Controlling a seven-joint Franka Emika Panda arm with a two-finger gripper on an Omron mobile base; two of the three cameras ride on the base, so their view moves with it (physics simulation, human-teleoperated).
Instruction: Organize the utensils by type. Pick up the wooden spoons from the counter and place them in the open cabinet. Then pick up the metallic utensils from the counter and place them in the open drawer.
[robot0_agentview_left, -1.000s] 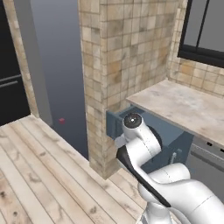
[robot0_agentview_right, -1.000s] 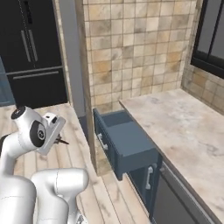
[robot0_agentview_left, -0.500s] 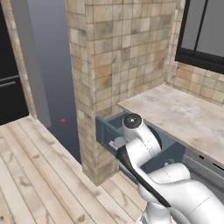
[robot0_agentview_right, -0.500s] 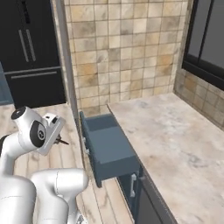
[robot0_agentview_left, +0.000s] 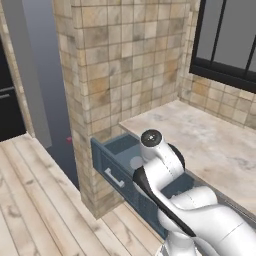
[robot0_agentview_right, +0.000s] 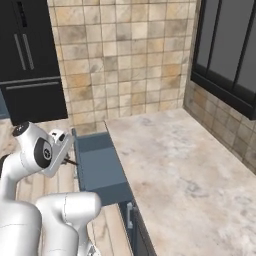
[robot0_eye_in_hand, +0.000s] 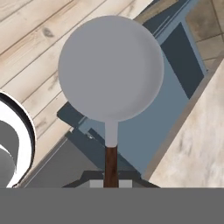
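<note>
The gripper (robot0_eye_in_hand: 111, 183) is clamped on the dark handle of the round-headed metallic utensil (robot0_eye_in_hand: 111, 70), whose head sticks out ahead. Beyond it gapes the open drawer (robot0_eye_in_hand: 144, 131); I'd centre over it, lower, then release.

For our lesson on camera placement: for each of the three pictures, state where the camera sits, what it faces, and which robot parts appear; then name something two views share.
Left base view: behind the arm's left, facing the open drawer and counter; arm lower right.
Right base view: behind its right, facing the same drawer; arm lower left.
Hand view: on the hand, looking along the held round-headed utensil toward the drawer.
Shared: drawer, counter.
</note>
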